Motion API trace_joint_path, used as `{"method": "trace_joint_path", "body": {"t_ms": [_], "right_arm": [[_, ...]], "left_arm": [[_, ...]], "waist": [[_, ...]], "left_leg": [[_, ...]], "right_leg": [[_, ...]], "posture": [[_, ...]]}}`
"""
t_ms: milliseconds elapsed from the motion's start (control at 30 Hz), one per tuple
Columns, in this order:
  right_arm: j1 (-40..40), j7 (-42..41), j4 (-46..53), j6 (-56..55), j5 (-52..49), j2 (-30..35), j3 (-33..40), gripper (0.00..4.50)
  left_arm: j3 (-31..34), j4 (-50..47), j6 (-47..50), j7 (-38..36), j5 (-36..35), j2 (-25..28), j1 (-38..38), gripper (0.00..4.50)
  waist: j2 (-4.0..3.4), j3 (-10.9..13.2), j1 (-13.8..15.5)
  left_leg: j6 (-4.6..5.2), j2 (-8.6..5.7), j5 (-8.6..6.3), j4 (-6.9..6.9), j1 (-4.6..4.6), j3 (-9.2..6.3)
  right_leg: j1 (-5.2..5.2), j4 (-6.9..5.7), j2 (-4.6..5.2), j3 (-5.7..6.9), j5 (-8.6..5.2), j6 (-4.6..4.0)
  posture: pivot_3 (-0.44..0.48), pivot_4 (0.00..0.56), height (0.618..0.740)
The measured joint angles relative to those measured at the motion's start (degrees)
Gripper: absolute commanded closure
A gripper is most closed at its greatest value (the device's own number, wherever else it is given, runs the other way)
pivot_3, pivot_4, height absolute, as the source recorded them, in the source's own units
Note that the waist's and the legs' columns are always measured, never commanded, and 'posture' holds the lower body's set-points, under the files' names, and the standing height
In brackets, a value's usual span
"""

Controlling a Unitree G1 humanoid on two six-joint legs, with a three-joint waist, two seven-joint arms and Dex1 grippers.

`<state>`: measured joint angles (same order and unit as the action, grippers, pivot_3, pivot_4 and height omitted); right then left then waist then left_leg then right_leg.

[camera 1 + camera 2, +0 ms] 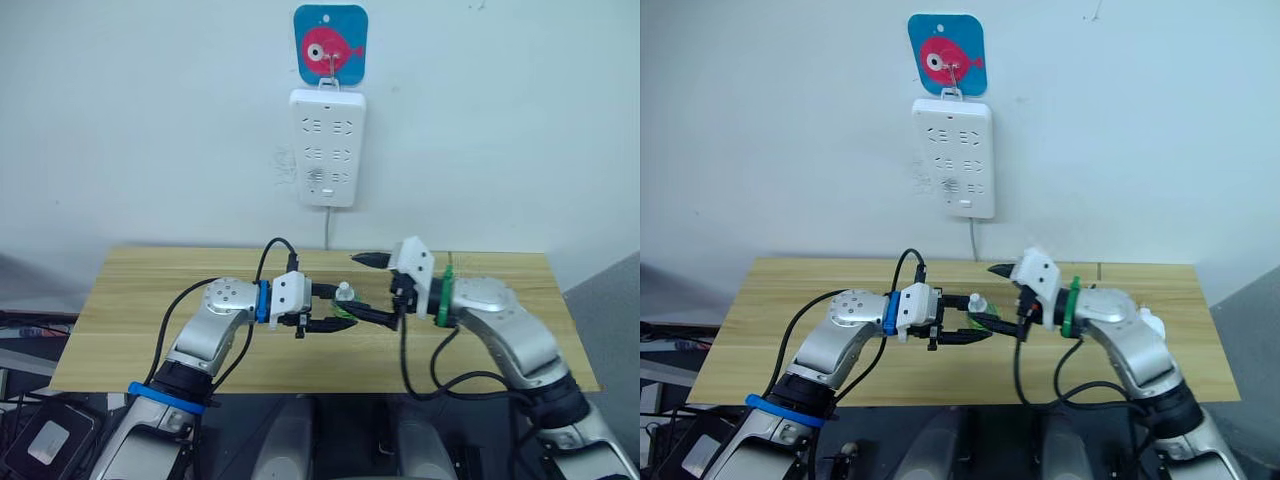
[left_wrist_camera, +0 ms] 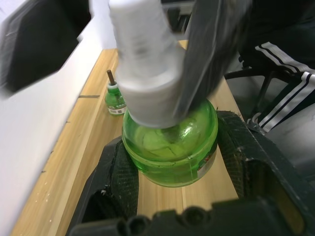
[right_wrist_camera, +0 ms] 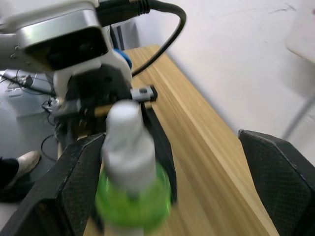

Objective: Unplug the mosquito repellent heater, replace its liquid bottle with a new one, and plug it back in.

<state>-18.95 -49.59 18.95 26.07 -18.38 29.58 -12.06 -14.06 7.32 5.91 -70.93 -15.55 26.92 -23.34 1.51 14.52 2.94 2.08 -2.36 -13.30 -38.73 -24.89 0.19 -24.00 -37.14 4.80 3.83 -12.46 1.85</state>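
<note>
left wrist view: left gripper (image 2: 170, 196) clamps upright green bottle (image 2: 170, 147), white cap (image 2: 147, 64) up; right gripper (image 3: 162, 196) wide.

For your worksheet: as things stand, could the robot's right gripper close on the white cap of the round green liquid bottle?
Probably yes: the left gripper clamps the green bottle by its body, leaving the white cap exposed between the right gripper's open fingers.

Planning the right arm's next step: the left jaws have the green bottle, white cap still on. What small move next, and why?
Probably close the right gripper on the white cap. The left gripper clamps the green bottle at its sides, holding it above the table, and the right jaws stand open on either side of the cap, so gripping it lets it be twisted off.
</note>
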Motion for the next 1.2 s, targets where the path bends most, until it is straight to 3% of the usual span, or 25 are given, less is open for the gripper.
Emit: {"method": "trace_joint_path", "body": {"t_ms": [200,467,667,800,1067,1133,1200], "right_arm": [[1.55,-2.35,2.62,3.06,-4.44,3.63,3.95,0.04],[-3.01,0.82,-0.32,0.82,0.32,-4.26,-4.75,0.04],[-5.10,2.34,-3.71,-2.69,3.55,-6.33,-5.13,0.04],[-3.58,1.59,-2.83,-3.00,2.83,-4.52,-4.44,0.04],[2.85,-4.81,3.47,4.12,-6.18,8.24,4.93,0.04],[2.49,-4.94,4.74,6.29,-8.69,7.20,5.25,0.04],[1.39,-3.54,4.98,8.59,-10.66,4.17,5.07,0.38]], "left_arm": [[0.02,-0.08,-0.02,-0.51,-0.02,0.48,0.33,2.27],[0.04,-0.23,-0.02,-0.69,-0.05,0.40,0.41,2.27],[0.04,-0.21,0.00,-0.68,0.03,0.38,0.35,2.27],[-0.28,-0.22,0.16,-0.78,0.09,0.36,0.36,2.27],[-0.12,-0.17,0.23,-1.28,0.02,1.93,0.87,2.27],[-0.13,-0.22,0.22,-1.27,0.02,1.68,0.72,2.27],[-0.18,-0.22,0.19,-1.24,0.01,1.32,0.61,2.27]], "waist": [[-0.02,-0.15,-0.46],[-0.01,-0.25,-1.16],[-0.01,-0.26,-1.14],[-0.02,-0.26,-1.18],[-0.02,-0.26,-1.38],[-0.07,-0.29,-1.68],[-0.06,-0.29,-1.71]], "left_leg": [[0.06,0.10,-0.04,0.01,0.01,0.00],[-0.02,0.02,0.01,-0.06,0.01,-0.01],[-0.16,0.02,0.10,-0.06,0.00,0.01],[-0.14,0.03,0.08,-0.06,0.00,-0.02],[0.09,0.06,-0.05,-0.06,0.01,-0.04],[0.09,0.11,-0.05,-0.05,0.04,-0.03],[0.08,0.16,-0.05,-0.05,0.04,-0.04]], "right_leg": [[-0.04,-0.06,-0.05,-0.03,0.00,-0.01],[-0.03,-0.08,-0.05,-0.05,0.00,0.00],[-0.04,-0.08,-0.06,-0.05,0.00,0.00],[-0.02,-0.09,-0.06,-0.04,0.00,0.00],[-0.01,-0.06,0.00,-0.04,0.00,0.00],[-0.01,-0.10,-0.01,-0.05,0.00,-0.01],[-0.03,-0.14,-0.03,-0.03,0.00,-0.02]], "posture": [[0.093,0.168,0.740],[0.100,0.172,0.740],[0.098,0.175,0.740],[0.084,0.189,0.740],[0.065,0.198,0.740],[0.067,0.199,0.740],[0.067,0.199,0.740]]}}
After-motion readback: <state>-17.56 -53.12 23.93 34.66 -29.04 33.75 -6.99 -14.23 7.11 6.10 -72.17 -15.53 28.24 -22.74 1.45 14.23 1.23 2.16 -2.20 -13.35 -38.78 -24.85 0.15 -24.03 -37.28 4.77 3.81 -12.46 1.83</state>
